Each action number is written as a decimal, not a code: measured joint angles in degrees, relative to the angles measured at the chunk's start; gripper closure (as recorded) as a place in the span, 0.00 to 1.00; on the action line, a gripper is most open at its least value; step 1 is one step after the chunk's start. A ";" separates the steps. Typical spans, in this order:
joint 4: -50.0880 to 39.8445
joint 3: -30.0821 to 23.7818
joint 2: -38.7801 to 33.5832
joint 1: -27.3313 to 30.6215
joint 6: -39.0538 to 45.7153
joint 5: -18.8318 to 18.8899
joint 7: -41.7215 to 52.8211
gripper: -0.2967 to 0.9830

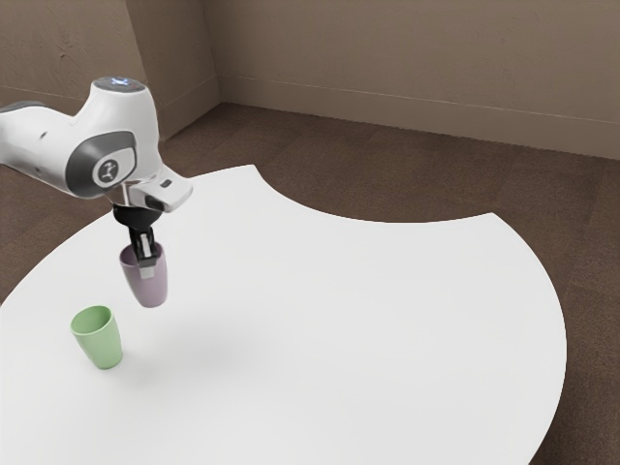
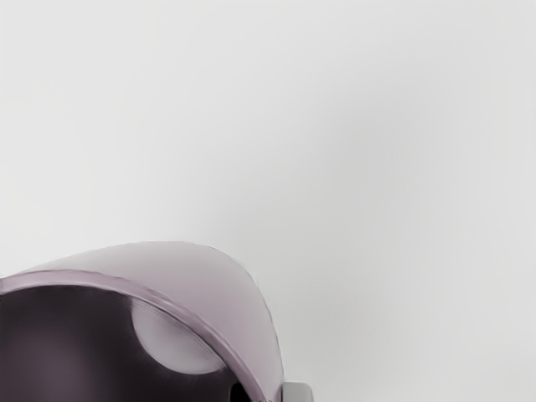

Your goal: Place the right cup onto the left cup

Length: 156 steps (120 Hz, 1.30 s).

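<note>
"Purple cup (image 1: 150, 292): state of the pincer (image 1: 146, 265) on it?"

"Pinching it. The pincer pointed down and gripped the cup's wall at the rim. In the wrist view, a dark fingertip (image 2: 239, 393) lay inside the rim and a grey fingertip (image 2: 297, 393) lay against the outside."

"Attitude of the cup?"

"Mouth up, close to upright. Its base looked raised above the bench (image 1: 387, 320); the amount of clearance could not be read. Its interior appeared dark, with a pale rounded patch."

"Second cup?"

"Green cup (image 1: 104, 345), mouth up, standing on the bench. It was near the purple one but apart from it, farther toward the exterior view's left and closer to that camera. Stacking not done: the purple cup was beside it, not on it."

"Surroundings?"

"White arm (image 1: 39, 140), entering from the exterior view's left. Bench white, with curved edges, one of them an inward scoop on the far side. Beyond it, a dark brown floor (image 1: 387, 189), then a brown wall (image 1: 387, 58) with a skirting board (image 1: 387, 116) along its foot."
</note>
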 joint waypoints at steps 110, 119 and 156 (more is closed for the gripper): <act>-4.70 0.33 -5.13 5.61 -5.59 3.82 -0.35 0.84; -4.70 0.34 -5.38 5.88 -6.08 4.05 -0.33 0.83; -4.73 0.36 -4.94 6.43 -7.78 4.79 -0.36 0.84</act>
